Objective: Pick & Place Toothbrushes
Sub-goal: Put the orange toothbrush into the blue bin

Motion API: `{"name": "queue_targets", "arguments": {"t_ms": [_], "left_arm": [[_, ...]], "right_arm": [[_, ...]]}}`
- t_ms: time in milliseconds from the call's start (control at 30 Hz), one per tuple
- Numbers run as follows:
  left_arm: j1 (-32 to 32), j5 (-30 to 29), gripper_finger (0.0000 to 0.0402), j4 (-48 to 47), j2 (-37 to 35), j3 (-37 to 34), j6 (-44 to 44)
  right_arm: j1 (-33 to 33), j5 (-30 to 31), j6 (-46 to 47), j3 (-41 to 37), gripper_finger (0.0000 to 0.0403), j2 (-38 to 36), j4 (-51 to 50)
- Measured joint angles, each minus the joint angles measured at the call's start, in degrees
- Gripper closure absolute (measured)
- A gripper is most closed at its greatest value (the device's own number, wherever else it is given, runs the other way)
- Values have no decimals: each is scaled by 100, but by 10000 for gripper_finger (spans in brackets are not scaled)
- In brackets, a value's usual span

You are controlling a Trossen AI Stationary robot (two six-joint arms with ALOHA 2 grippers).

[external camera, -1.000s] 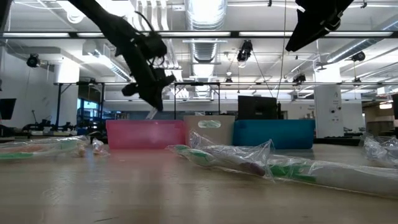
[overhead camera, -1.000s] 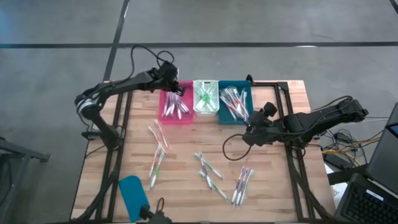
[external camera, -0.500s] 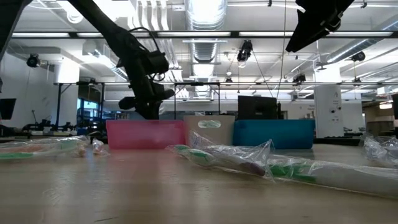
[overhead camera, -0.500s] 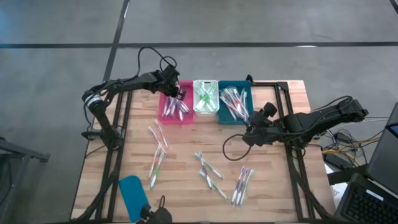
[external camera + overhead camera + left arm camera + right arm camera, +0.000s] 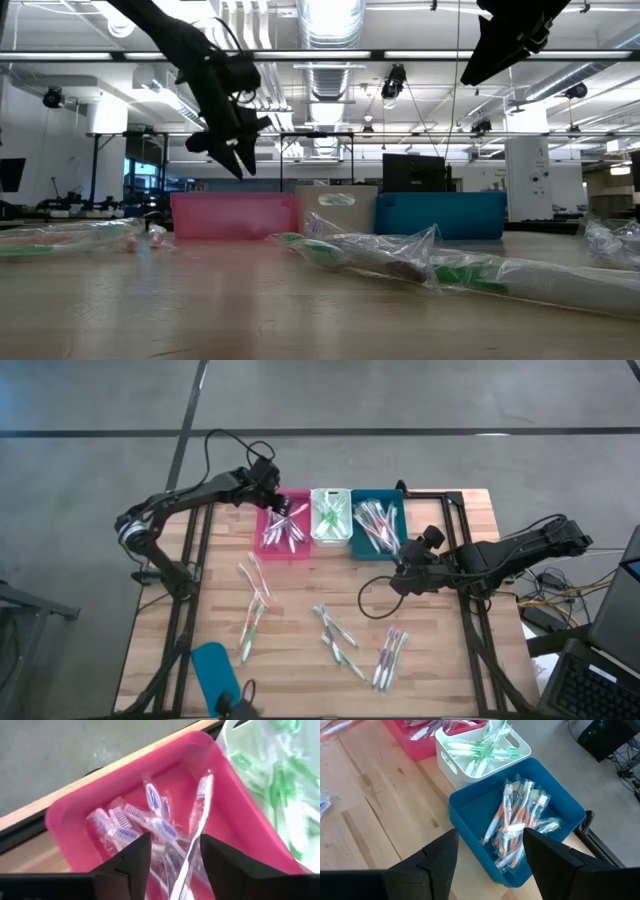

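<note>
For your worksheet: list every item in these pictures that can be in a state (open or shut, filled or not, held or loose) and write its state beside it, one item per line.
left gripper: open, above the pink bin, holding nothing.
right gripper: open, beside the blue bin, holding nothing.
pink bin: holds purple toothbrushes.
white bin: holds green toothbrushes.
blue bin: holds orange toothbrushes.
loose toothbrushes: lying wrapped on the table, unsorted.
teal lid: flat on the table.

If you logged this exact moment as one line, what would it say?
left gripper: open, over pink bin | right gripper: open, beside blue bin | toothbrushes: some loose on table
</note>
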Motion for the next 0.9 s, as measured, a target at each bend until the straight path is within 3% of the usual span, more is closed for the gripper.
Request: {"name": "queue_targets", "arguments": {"t_ms": [300,500,700,900], "left_arm": [[-75,216,221,-146,-996,-13,98],[-459,233,222,-344,-1798,-16,305],[-1454,176,229,-832,-2480,-25,427],[-2985,-428,234,-1499,-2792,-34,1]], "right_arm": [[0,2,21,0,170,0,42],[2,2,20,0,163,0,125],[2,2,20,0,157,0,130],[2,2,20,0,149,0,148]]}}
